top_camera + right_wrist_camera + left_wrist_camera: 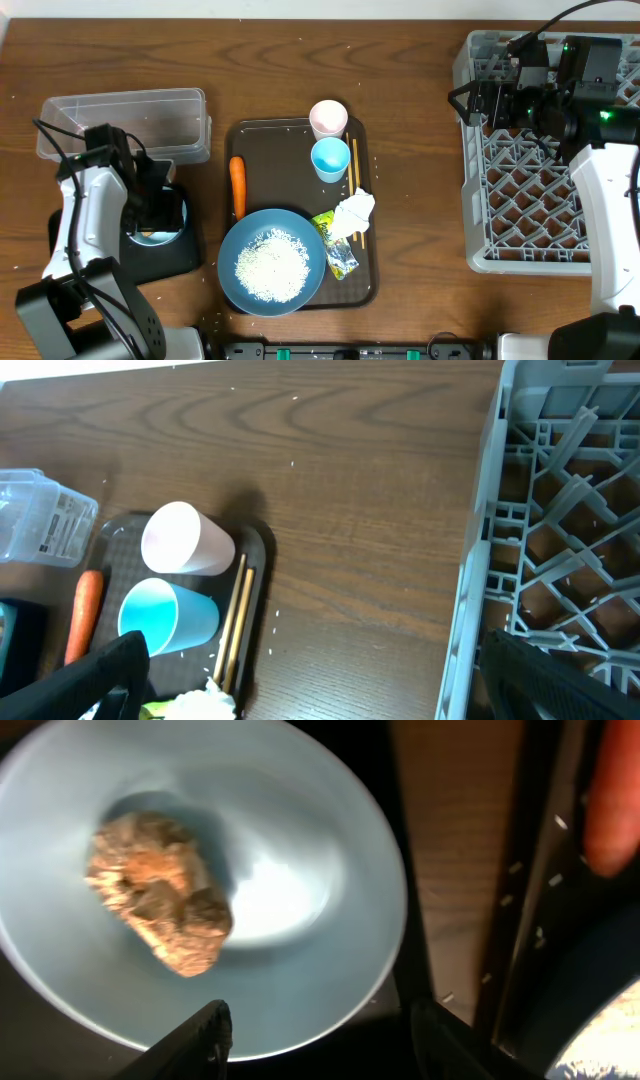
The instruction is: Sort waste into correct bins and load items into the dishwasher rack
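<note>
My left gripper [325, 1040] is open over the black tray [165, 262]. One finger is above the small pale-blue bowl [300, 870] and the other outside its rim. A brown food lump [160, 890] lies in the bowl. My right gripper [335, 685] hangs wide open and empty above the far-left corner of the grey dishwasher rack [475, 200]. On the brown serving tray [270, 150] are a carrot [238, 187], a pink cup [328, 118], a light-blue cup [330, 158], chopsticks [354, 175], a napkin [354, 212], a wrapper [337, 250] and a blue plate [228, 262] of rice [270, 265].
The clear tub [125, 125] stands behind the black tray at the far left. Loose rice grains dot the serving tray and the wooden table between the serving tray and the rack. Cables run above the rack's back edge.
</note>
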Available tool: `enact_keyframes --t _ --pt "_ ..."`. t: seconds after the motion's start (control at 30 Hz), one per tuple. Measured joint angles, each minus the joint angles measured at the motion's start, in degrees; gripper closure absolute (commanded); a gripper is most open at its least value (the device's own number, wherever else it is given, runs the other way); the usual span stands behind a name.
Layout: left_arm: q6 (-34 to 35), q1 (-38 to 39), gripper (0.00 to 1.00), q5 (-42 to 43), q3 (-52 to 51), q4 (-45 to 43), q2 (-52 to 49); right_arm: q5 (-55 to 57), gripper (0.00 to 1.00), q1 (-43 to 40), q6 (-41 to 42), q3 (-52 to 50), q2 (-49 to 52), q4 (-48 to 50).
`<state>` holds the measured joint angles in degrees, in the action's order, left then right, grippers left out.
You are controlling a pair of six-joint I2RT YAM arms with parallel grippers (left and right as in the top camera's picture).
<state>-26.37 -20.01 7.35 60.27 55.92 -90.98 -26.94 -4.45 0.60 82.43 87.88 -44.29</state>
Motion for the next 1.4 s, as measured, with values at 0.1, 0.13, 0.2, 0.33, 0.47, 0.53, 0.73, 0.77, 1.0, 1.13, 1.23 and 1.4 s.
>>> enact_keyframes --t 0.1,0.13,0.2,0.33,0.47,0.53,0.73,0.77,1.0,1.13,1.23,1.4 --pt "-1.8 0.9 0.42 0.4 -0.5 0.0 0.0 0.0 0.01 0.0 0.0 0.0 0.0 0.0" --pt "-2.4 1.4 0.41 0.5 -0.7 0.0 0.0 0.0 0.01 0.0 0.0 0.0 0.0 0.0" --pt "-3.3 1.9 0.41 0.8 -0.8 0.0 0.0 0.3 0.01 0.0 0.0 0.0 0.0 0.0" --pt "-4.5 2.1 0.41 0.6 -1.6 -1.7 0.0 1.1 0.01 0.0 0.0 0.0 0.0 0.0" --pt "-5.2 2.1 0.42 -0.5 -4.7 -5.0 0.0 1.5 0.01 0.0 0.0 0.0 0.0 -0.1" --pt "-5.2 2.1 0.42 -0.4 -5.5 -5.8 0.0 1.9 0.01 0.0 0.0 0.0 0.0 -0.1" --pt "-5.4 2.1 0.43 -0.2 -5.5 -6.7 0.1 2.6 0.01 0.0 0.0 0.0 0.0 -0.3" --pt "-5.4 2.1 0.44 -0.2 -5.5 -6.9 0.1 2.6 0.01 0.0 0.0 0.0 0.0 -0.3" --pt "-5.4 2.1 0.48 0.3 -7.0 -10.4 1.1 2.6 0.01 0.0 0.0 0.0 0.0 -0.3" --pt "-5.0 2.1 0.49 0.4 -7.3 -10.8 1.5 2.7 0.01 0.0 0.0 0.0 0.0 -0.5" --pt "-4.3 2.1 0.49 0.4 -7.3 -10.9 1.5 2.8 0.01 0.0 0.0 0.0 0.0 -0.5" --pt "-1.1 2.1 0.49 0.4 -7.3 -11.0 1.5 2.8 0.01 0.0 0.0 0.0 0.0 -0.5"
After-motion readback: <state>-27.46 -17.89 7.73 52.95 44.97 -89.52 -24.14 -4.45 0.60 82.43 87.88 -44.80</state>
